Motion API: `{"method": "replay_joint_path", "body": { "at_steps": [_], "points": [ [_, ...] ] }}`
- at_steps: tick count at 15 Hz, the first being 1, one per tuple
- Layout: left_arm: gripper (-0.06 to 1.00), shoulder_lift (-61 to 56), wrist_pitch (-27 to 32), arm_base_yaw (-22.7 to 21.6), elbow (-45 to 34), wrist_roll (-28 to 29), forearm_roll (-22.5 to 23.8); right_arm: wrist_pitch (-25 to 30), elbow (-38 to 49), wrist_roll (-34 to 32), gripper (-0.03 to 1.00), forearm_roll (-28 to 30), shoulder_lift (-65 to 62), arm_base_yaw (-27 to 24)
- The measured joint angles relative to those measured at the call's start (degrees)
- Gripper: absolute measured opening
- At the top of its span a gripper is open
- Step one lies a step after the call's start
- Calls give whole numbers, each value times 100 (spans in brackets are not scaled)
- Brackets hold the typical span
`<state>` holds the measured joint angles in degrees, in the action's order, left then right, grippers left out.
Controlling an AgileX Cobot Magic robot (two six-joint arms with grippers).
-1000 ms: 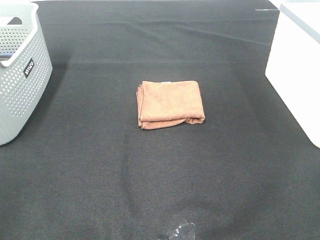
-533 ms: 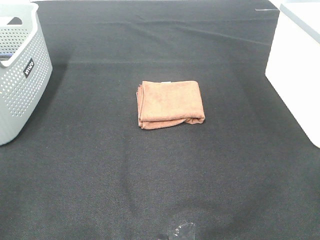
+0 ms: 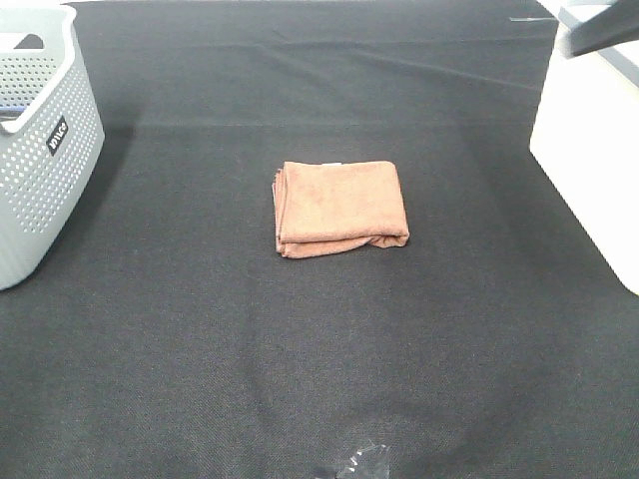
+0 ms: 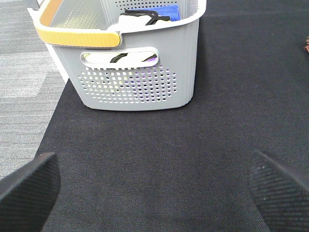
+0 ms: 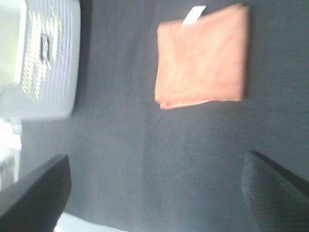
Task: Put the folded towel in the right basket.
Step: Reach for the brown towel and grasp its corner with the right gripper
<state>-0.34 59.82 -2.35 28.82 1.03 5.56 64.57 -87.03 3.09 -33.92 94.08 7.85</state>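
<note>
The folded orange-brown towel lies flat in the middle of the black table, untouched. It also shows in the right wrist view, with a white tag on one edge. The right basket is a white container at the table's right edge. My right gripper is open and empty, high above the table and apart from the towel. A dark part of the right arm shows over the white basket. My left gripper is open and empty, over the table in front of the grey basket.
A grey perforated basket stands at the left edge. In the left wrist view it has a yellow handle and holds cloths. Black cloth covers the table. The table's edge and grey floor lie beside the grey basket.
A dark part of the right arm has come into the exterior view at the top right, above the white basket. The towel has not moved.
</note>
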Motion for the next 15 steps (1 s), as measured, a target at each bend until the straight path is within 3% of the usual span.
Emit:
{"method": "replay_joint_path", "body": {
  "at_steps": [2,7,15],
  "points": [
    [98,0,0,0,0,0,0,-235,-384,6,92,-46,716,315],
    [98,0,0,0,0,0,0,-510,-1157,372,92,-493,2269,355],
    [98,0,0,0,0,0,0,-1318,-1232,974,92,-567,3724,355]
  ]
}}
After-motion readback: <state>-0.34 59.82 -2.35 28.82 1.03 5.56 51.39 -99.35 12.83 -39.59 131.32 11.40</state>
